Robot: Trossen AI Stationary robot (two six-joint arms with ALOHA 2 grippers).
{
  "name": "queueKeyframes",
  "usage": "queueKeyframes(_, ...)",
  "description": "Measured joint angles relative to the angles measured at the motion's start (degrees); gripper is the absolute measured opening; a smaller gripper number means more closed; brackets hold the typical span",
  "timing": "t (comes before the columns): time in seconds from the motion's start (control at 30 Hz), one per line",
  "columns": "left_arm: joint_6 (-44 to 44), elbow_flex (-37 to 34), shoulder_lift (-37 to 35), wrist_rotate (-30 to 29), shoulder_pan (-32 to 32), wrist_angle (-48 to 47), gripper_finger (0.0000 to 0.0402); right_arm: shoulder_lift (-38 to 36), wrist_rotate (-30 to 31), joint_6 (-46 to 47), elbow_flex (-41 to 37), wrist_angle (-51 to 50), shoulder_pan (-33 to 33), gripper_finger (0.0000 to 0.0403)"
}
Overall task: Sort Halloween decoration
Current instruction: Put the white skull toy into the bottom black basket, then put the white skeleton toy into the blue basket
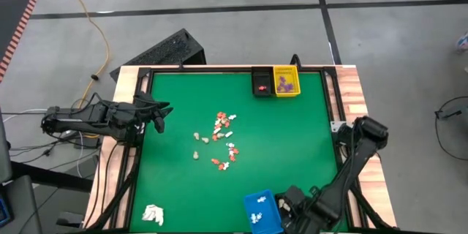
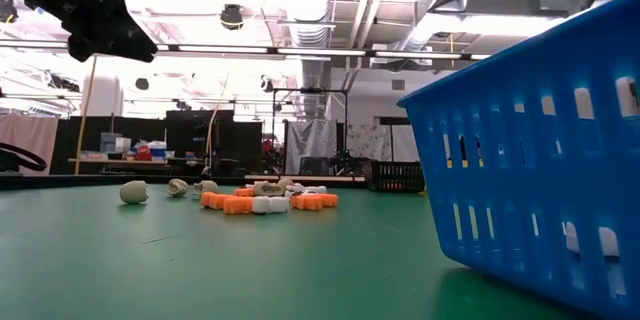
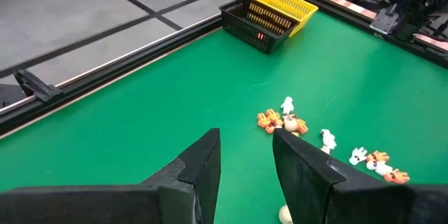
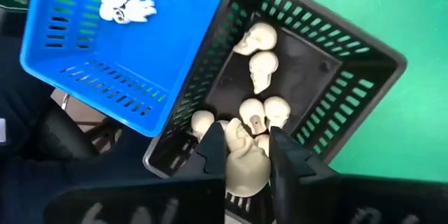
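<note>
Broadly, room: open hall beyond the table, ceiling ducts and strip lights, dark racks far back; grey floor with black tape lines and a yellow cable.
Table [image 1: 307, 146]: green top inside a black frame with wood borders; dark keyboard-like object [image 1: 157, 51] lying off the far left corner.
Right arm: reaching in over the near right corner.
Left arm: stretched in over the left edge, waiting.
Bins: blue bin [image 4: 105, 49] at the near edge with white figures inside; black bin [image 4: 308, 91] touching it, holding cream skulls [image 4: 262, 70]; second black bin [image 1: 262, 82] and yellow bin [image 1: 287, 82] side by side at the far edge.
Right gripper [image 4: 246, 155]: above the near black bin, fingers narrowly apart, pinching a cream skull [image 4: 245, 164].
Left gripper [image 3: 245, 161]: moderately open, empty, well short of the pile.
Decorations [image 1: 221, 140]: loose at mid-table, orange, white and cream mixed; a few strays toward the left.
White lump [image 1: 153, 214]: near left corner, apart from the rest.
Risk, likely: release too near the shared wall, skull bouncing into the blue bin.
Risk, lesser: skull sticking to one finger, then dropping outside.
</note>
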Motion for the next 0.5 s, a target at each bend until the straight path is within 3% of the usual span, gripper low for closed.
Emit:
queueKeyframes(0.33,0.0,0.0,0.0,-1.0,0.0,0.6,0.0121,0.1,0.0,-0.1,0.0,-6.7,-0.1,0.0156)
queueKeyframes(0.5,0.0,0.0,0.0,-1.0,0.0,1.1,0.0121,0.1,-0.7,-0.2,0.0,-7.0,-0.1,0.0169)
